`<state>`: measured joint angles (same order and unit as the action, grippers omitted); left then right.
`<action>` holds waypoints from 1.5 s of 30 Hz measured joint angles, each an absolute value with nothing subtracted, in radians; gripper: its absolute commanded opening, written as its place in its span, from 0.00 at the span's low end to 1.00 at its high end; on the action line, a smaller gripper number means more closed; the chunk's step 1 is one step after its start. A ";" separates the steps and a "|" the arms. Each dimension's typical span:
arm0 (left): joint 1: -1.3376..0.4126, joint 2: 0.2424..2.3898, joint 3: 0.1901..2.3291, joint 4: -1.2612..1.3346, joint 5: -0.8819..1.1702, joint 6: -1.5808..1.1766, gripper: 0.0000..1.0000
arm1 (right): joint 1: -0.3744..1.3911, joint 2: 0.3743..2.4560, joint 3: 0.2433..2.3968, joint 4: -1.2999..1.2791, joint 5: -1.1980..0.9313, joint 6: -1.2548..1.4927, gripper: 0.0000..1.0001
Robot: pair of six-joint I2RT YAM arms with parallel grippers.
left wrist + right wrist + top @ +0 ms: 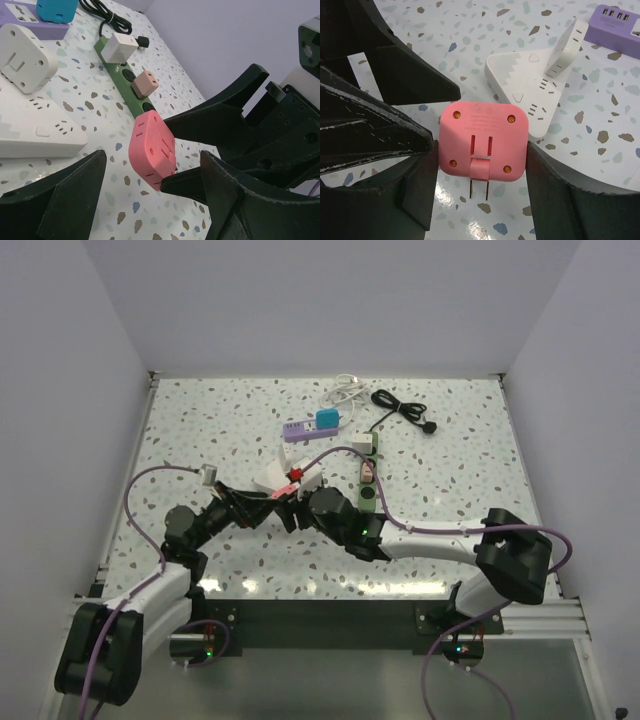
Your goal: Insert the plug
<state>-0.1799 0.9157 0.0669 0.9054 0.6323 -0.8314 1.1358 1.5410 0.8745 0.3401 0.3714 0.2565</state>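
While the right gripper is clamping the pink square plastic plug centrally, the left gripper is gaping beside it; any tilt is risking its prongs missing the long green power strip at three o'clock.

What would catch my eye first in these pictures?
A pink square plastic plug adapter stands out, pinched in the right claw at mid-table. The left claw gapes open right beside it. Just beyond lies a long green power strip with a white plug and a beige plug in it.
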 measured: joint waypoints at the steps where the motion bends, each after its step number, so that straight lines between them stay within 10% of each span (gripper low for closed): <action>1: -0.182 0.918 0.067 0.910 0.632 -0.832 0.79 | 1.136 1.541 0.874 0.341 0.367 0.256 0.00; 19: -0.291 1.032 0.067 0.998 0.573 -0.847 0.45 | 1.138 1.502 0.826 0.351 0.328 0.242 0.01; 25: -0.297 1.068 0.067 1.037 0.564 -0.846 0.13 | 1.138 1.498 0.826 0.348 0.331 0.237 0.05; 34: -0.305 1.190 0.088 1.185 0.632 -0.845 0.00 | 1.139 1.448 0.825 0.281 0.345 0.189 0.81; 45: -0.323 1.366 0.221 1.272 0.902 -0.781 0.00 | 1.037 1.037 0.802 0.187 0.213 0.050 0.98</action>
<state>-0.3233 1.3663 0.2214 1.2716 0.9020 -0.7811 1.0370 1.0370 0.8021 0.1871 0.2134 0.0498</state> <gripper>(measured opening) 0.015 0.983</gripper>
